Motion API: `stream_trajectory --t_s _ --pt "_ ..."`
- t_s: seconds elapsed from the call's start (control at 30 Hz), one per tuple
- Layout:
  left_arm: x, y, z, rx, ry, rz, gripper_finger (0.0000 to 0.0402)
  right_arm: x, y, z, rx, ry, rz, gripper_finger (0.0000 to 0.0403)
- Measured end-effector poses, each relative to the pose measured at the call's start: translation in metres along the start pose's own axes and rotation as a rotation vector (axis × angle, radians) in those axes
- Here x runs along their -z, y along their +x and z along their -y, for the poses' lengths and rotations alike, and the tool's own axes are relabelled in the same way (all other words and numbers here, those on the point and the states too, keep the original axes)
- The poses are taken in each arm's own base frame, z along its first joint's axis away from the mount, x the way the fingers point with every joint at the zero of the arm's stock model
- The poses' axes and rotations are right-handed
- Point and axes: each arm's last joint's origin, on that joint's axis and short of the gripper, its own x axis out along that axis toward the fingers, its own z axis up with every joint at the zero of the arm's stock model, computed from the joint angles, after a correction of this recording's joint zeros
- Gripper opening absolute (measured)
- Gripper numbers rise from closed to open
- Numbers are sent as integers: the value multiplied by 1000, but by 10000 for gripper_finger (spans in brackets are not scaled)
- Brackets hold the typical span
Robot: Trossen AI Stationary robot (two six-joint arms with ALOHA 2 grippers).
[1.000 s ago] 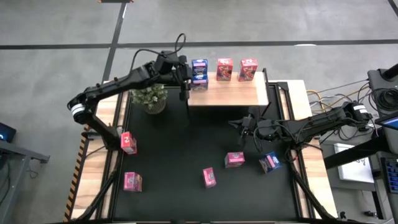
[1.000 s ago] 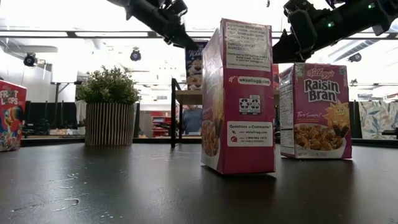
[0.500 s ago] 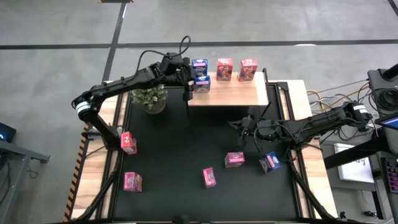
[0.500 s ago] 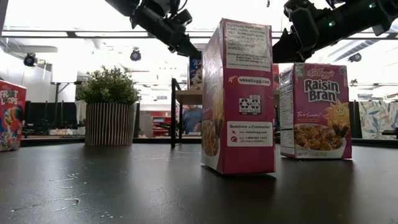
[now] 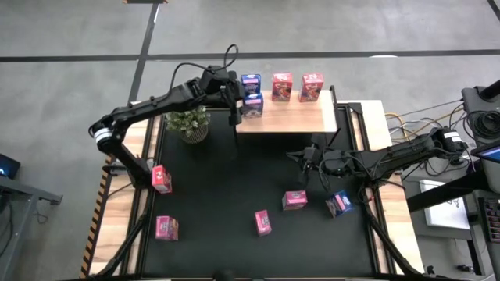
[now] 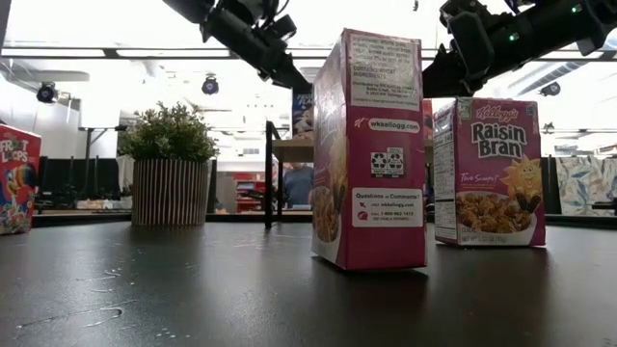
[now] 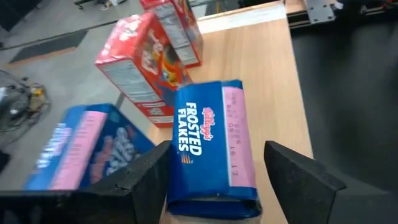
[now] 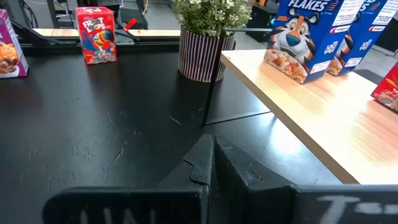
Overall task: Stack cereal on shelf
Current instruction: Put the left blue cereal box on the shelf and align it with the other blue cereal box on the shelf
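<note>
Two blue Frosted Flakes boxes (image 5: 251,80) (image 5: 252,100) and two red cereal boxes (image 5: 282,86) (image 5: 311,86) stand upright on the pale wooden shelf (image 5: 293,117). My left gripper (image 7: 217,149) is open at the shelf's left end, its fingers on either side of the nearer blue box (image 7: 208,134). My right gripper (image 8: 211,146) is shut and hovers over the black tabletop (image 5: 226,179) near the shelf's front, touching nothing. Several more boxes stand on the table: (image 5: 162,179), (image 5: 166,227), (image 5: 263,222), (image 5: 294,200), (image 5: 339,204). My left gripper straddles the nearer blue box from the shelf's left side, across its broad front and back faces. Bare wood shows between one finger (image 7: 298,174) and the box. The other finger (image 7: 146,180) lies close to the box's edge; whether it touches cannot be told. The box stands on the shelf.
A potted plant (image 5: 187,121) stands at the table's far left, beside the shelf's left end and under my left arm. The shelf's black posts (image 6: 268,173) rise from the table. Open tabletop lies between the plant and the loose boxes.
My left gripper has moved down and slightly toward the shelf's right. The blue box with it has come down from above the shelf and now stands on the shelf top, in front of the other blue box. My right arm has kept still.
</note>
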Motion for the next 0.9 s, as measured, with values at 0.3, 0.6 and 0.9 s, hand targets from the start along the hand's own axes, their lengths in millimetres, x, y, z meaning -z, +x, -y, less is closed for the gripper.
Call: stream_trajectory --t_s 0.3,0.6,0.9 --pt "-27 -23 2 13 2 -12 233 0 0 0 0 -1 0 9" --pt "-37 -20 20 -88 43 -29 177 0 0 0 0 -7 0 9" --pt "-32 -8 16 -228 -13 -72 10 0 0 0 0 -8 0 9"
